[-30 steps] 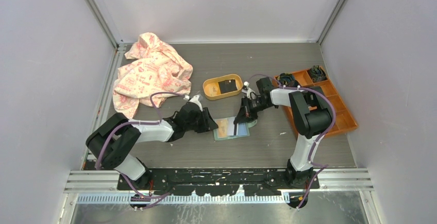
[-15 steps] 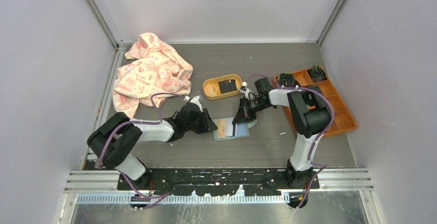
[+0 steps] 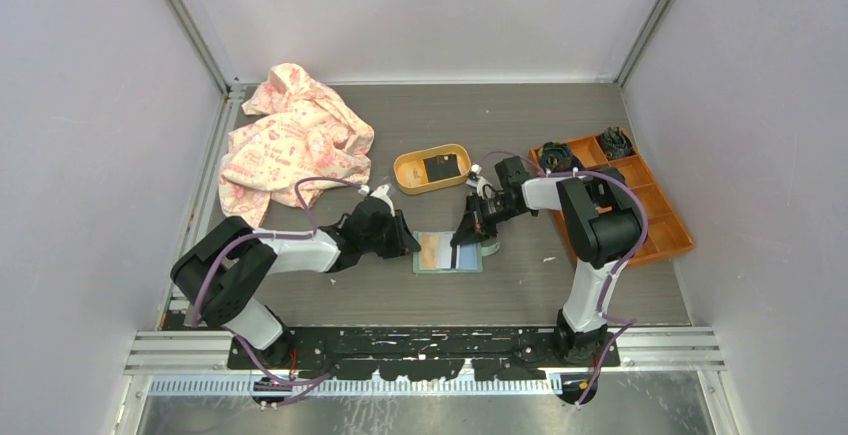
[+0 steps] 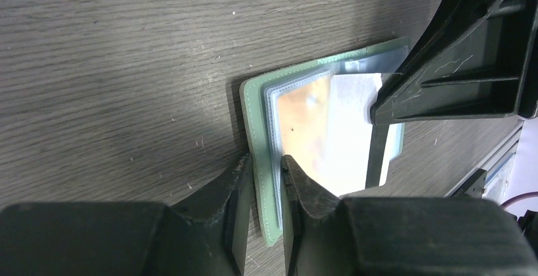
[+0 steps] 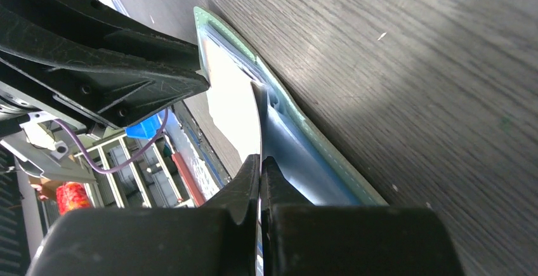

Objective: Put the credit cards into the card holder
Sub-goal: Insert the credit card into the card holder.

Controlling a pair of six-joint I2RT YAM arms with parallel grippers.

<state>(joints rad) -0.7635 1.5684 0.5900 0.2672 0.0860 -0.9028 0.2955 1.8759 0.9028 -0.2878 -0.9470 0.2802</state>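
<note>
The card holder (image 3: 448, 252) lies open on the desk (image 3: 520, 285), just on the near side of the yellow tray (image 3: 405, 177). My left claw (image 4: 265, 181) pinches the holder's green cover at the edge on my left, steadying it. My right claw (image 5: 260, 162) is pressed together on a thin card (image 5: 257, 117), held edge-on with its leading end at the mouth of a clear sleeve. I cannot tell how far in it sits, so I judge this card to be mid-insertion, not seated.

A tan card (image 4: 298, 124) seems to be already behind the plastic, which suggests at least one is done. A black card (image 3: 440, 167) lies inside the tray, so that one is left to fetch. I see no other loose cards around the tray. By my reckoning the job is around the middle: finish this slot, then take the one in the tray.
</note>
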